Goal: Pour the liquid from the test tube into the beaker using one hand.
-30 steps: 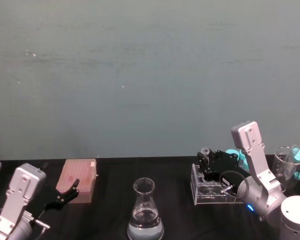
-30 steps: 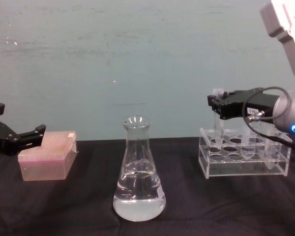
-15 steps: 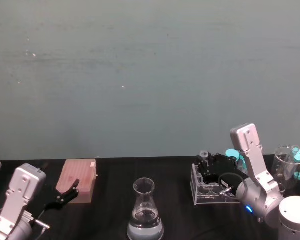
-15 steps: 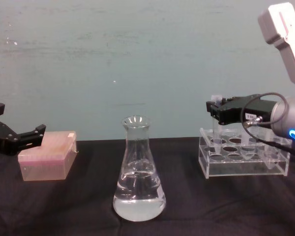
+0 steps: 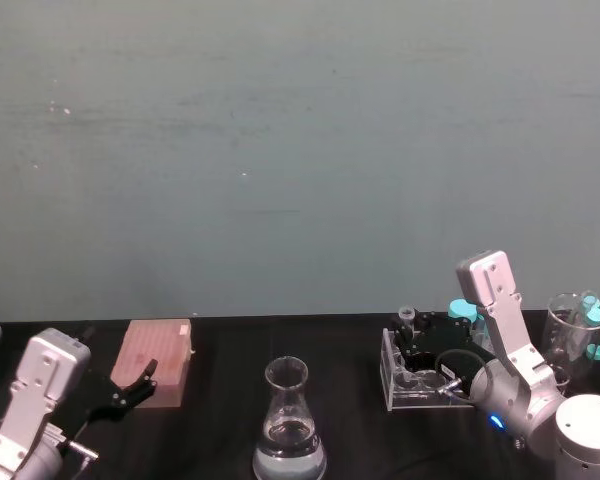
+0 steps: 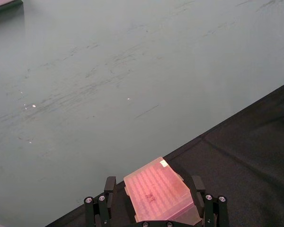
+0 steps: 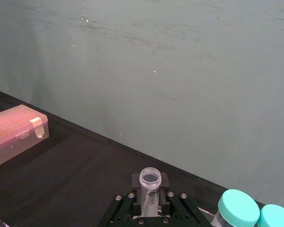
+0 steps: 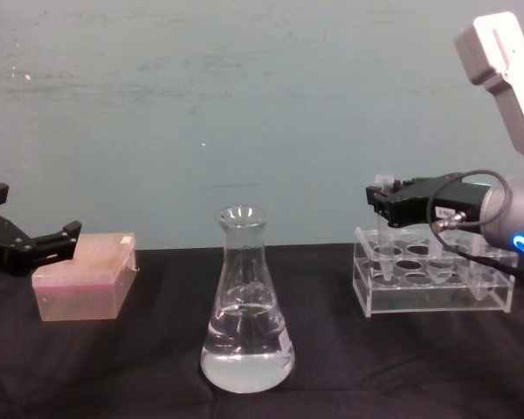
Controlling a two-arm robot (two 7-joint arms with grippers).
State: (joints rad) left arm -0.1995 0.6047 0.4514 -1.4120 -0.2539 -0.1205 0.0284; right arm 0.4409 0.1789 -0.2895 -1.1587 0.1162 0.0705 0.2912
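Test tube (image 8: 383,229) has sunk lower into the acrylic rack (image 8: 432,288) over the last second, right gripper (image 8: 380,198) clenched on it. Reads as a return; beaker (image 8: 245,301) well apart. Left gripper (image 8: 35,247) idle, released, beside the pink tip box (image 8: 83,275).

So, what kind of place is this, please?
Probably a laboratory bench mock-up: a tall clear glass conical flask holding clear liquid, a clear acrylic tube rack with teal-capped tubes, and a pink plastic tip box stand on a black cloth-covered table.

Upright test tube (image 8: 384,214); part-filled beaker (image 8: 245,305)
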